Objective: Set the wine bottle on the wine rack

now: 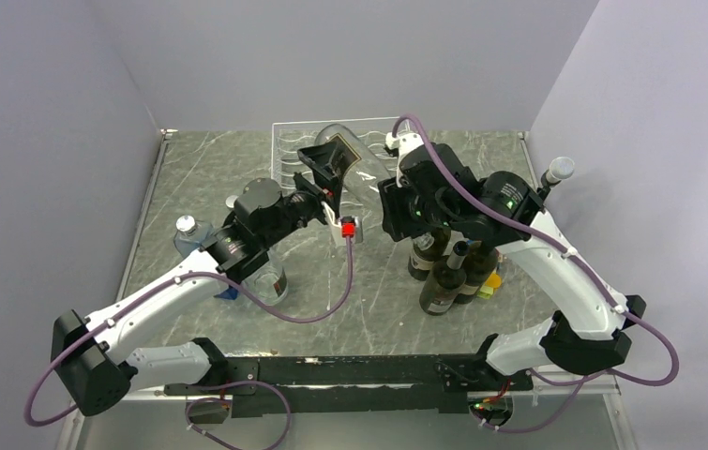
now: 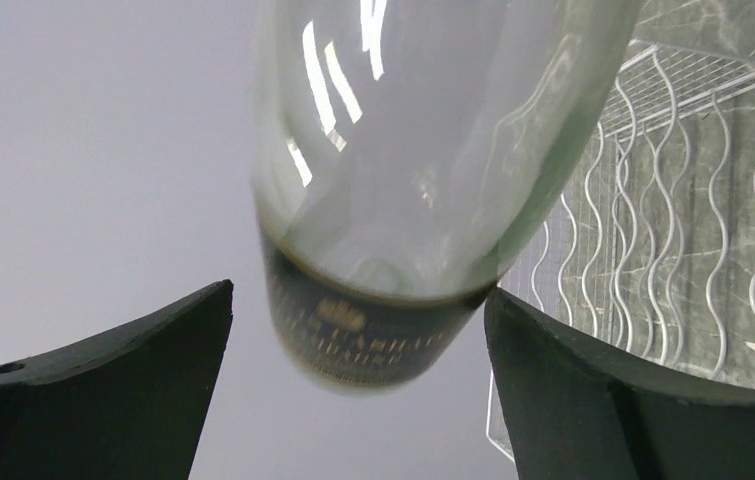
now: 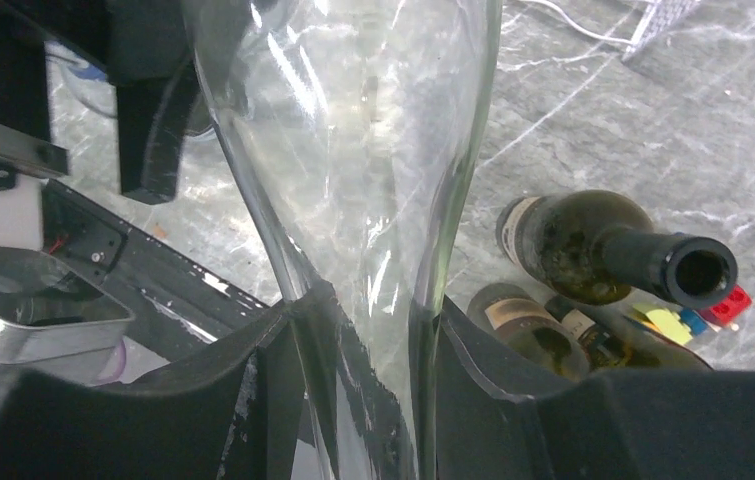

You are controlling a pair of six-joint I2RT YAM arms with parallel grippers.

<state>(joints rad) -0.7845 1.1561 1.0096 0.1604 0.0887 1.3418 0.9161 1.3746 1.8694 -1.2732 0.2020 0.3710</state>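
Observation:
A clear glass wine bottle (image 1: 357, 159) with a dark label (image 1: 334, 153) is held tilted in the air, just in front of and partly over the white wire wine rack (image 1: 295, 150) at the back of the table. My right gripper (image 1: 383, 204) is shut on the bottle's narrow neck (image 3: 373, 300); in the right wrist view its gripper (image 3: 368, 340) has both fingers against the glass. My left gripper (image 1: 324, 187) is open at the labelled end of the bottle (image 2: 373, 340). In the left wrist view the left gripper (image 2: 358, 290) has a gap at its left finger. The rack (image 2: 673, 200) lies behind.
Several dark wine bottles (image 1: 442, 272) stand under my right arm, also seen in the right wrist view (image 3: 603, 250), with small coloured blocks (image 1: 490, 283) beside them. A clear capped bottle (image 1: 188, 231) stands at the left. A thin black device with a white top stands at the far right. Grey walls close three sides.

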